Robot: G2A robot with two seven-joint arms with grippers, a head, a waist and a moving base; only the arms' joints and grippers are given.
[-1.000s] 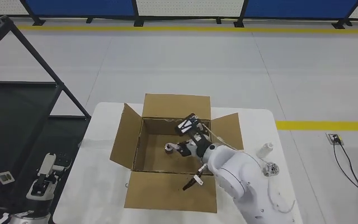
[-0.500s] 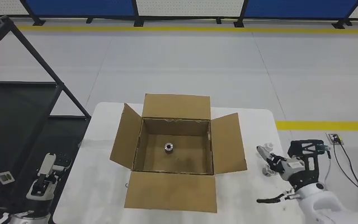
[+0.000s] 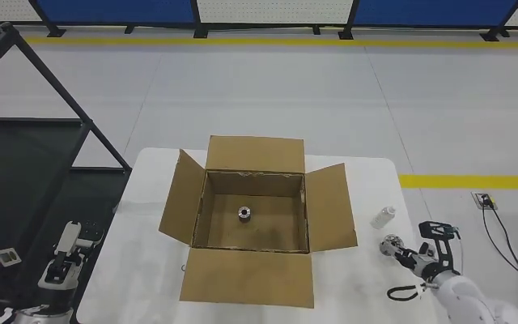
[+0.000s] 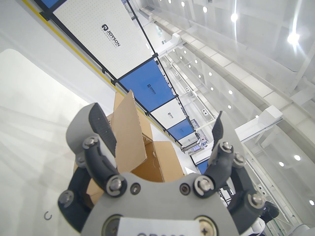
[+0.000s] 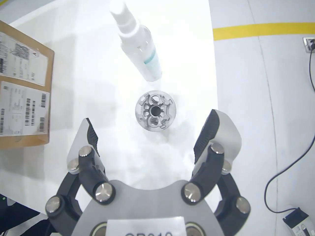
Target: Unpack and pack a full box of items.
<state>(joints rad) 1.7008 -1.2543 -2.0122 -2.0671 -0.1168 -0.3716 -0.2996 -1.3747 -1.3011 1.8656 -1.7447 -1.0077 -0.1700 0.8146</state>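
Observation:
The open cardboard box (image 3: 327, 207) stands mid-table with one small round metal part (image 3: 244, 213) on its floor. Right of the box, a white bottle (image 3: 383, 215) (image 5: 139, 47) and a second round metal part (image 3: 392, 244) (image 5: 155, 111) rest on the table. My right gripper (image 3: 407, 253) (image 5: 149, 115) hovers open over the table's right end, just right of that part, with nothing between its fingers. My left gripper (image 4: 158, 119) is open and empty, tilted upward beside the table, and a box flap (image 4: 130, 133) shows past its fingers.
A labelled box flap (image 5: 22, 87) lies close to the two loose items. The table's right edge (image 3: 402, 202) runs just beyond the bottle. A black frame (image 3: 48, 89) stands off the table's left side, and a cable (image 5: 283, 173) lies on the floor.
My right arm swung out of the box to the table's right end, then drew back toward the near edge. The metal part in the box, the bottle and the other part stayed put.

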